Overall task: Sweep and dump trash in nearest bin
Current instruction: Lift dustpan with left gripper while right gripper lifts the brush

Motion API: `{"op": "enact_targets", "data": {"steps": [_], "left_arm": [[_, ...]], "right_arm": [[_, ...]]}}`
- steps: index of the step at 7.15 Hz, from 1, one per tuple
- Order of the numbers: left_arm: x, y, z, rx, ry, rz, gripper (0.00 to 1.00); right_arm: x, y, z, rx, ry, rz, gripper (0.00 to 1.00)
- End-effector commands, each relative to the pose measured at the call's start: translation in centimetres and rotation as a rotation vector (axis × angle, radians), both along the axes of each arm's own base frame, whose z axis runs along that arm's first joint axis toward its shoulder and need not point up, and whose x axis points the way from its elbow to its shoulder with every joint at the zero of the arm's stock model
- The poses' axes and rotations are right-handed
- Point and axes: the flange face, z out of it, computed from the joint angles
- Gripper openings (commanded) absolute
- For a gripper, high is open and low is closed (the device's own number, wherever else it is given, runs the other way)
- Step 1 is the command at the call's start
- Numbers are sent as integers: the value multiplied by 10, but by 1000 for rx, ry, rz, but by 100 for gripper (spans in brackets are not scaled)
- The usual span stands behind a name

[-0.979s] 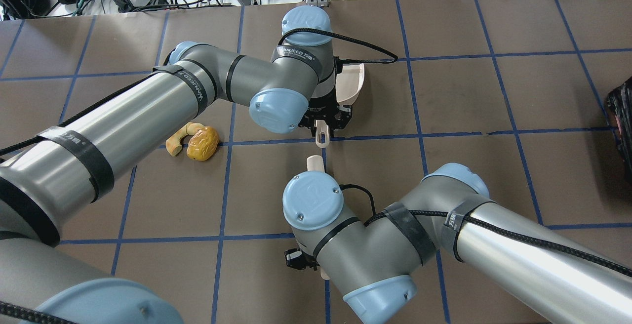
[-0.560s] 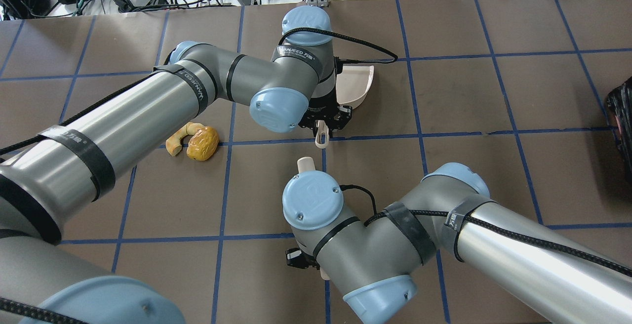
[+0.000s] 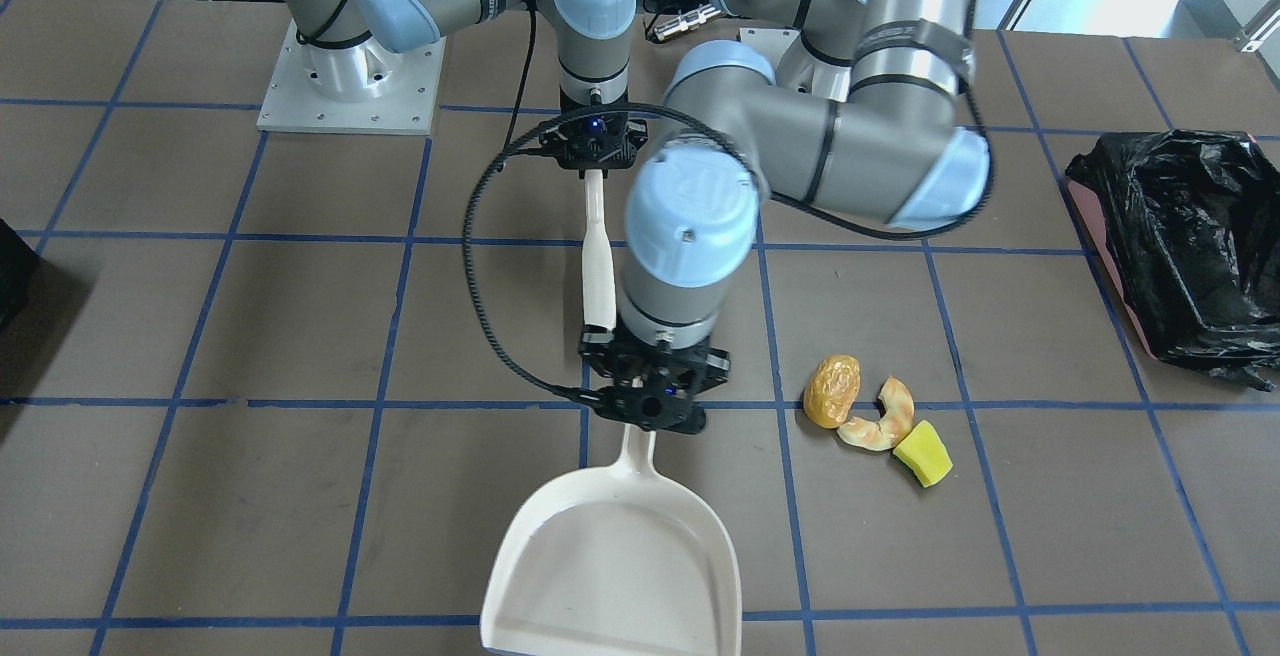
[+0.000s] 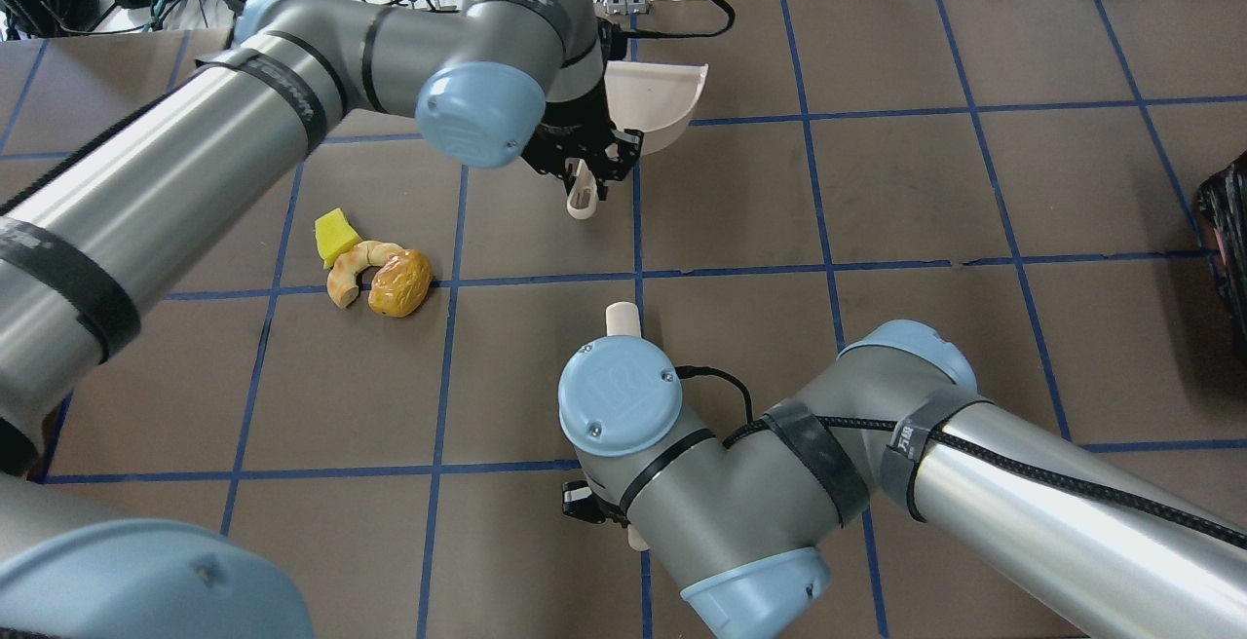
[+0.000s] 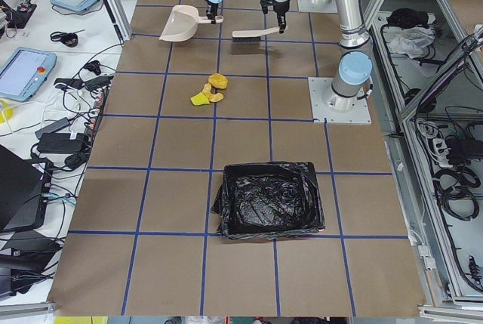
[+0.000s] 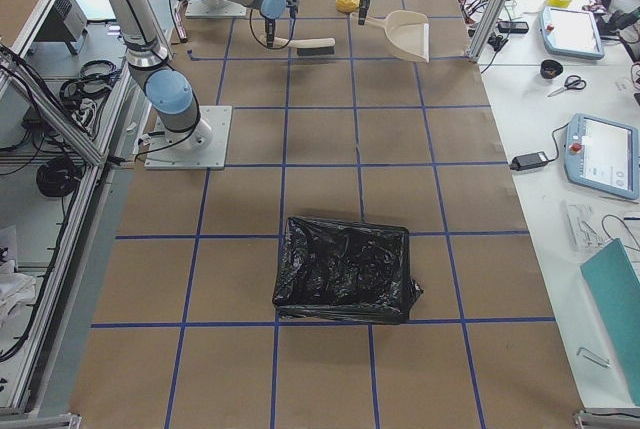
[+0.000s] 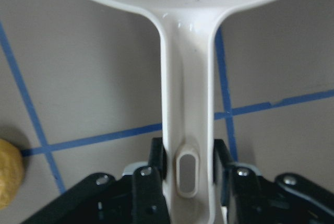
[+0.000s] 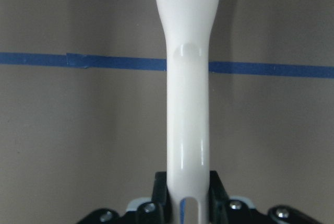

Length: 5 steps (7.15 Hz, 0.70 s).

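left wrist-mounted view: the left gripper (image 7: 188, 167) is clamped on the white handle (image 7: 187, 83) of the dustpan (image 3: 610, 561), its dark fingers (image 7: 156, 157) pressed on either side of the hanging slot; the handle runs straight out from the jaws to the scoop, whose open mouth faces away from the robot; whether the scoop touches the table (image 3: 300, 336) i cannot tell.

the right gripper (image 8: 188, 192) is likewise closed on the white handle of the brush (image 6: 312, 45); the handle reaches forward from it over a line of blue tape, its tip ending just behind the left wrist in the front-facing view; dark bristles show under the handle in the two side views.

out from the left gripper, on the robot's left side of it, lies the trash in one tight cluster on the brown table: the golden-brown lump (image 3: 832, 391) nearest the gripper, the orange peel piece (image 3: 880, 423) curled against it and touching it, and the yellow wedge (image 3: 922, 453) at the peel's far end, touching or just beside it; the cluster sits on a blue tape line, apart from the dustpan and from the brush.

the bin (image 3: 1180, 236), with its crinkled black bag and a pinkish side showing, stands farther along toward the table's end on the robot's left, well apart from the scraps; a second black-lined container (image 6: 345, 271) stands toward the table's opposite end.
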Motion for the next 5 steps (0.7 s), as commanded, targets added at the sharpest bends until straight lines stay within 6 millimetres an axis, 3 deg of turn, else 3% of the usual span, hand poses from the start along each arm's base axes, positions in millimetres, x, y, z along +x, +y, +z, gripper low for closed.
{"op": "enact_targets", "data": {"steps": [1, 3, 4, 5], "left_arm": [[135, -25, 47, 0, -10, -109, 0], [267, -28, 57, 4, -47, -288, 0], [339, -22, 55, 31, -74, -385, 0], [396, -12, 47, 56, -73, -469, 0]], "right_arm": [[5, -3, 8, -17, -8, -84, 0], [22, -16, 23, -40, -31, -180, 0], [39, -27, 28, -32, -57, -223, 0], [67, -39, 34, -32, -81, -264, 0]]}}
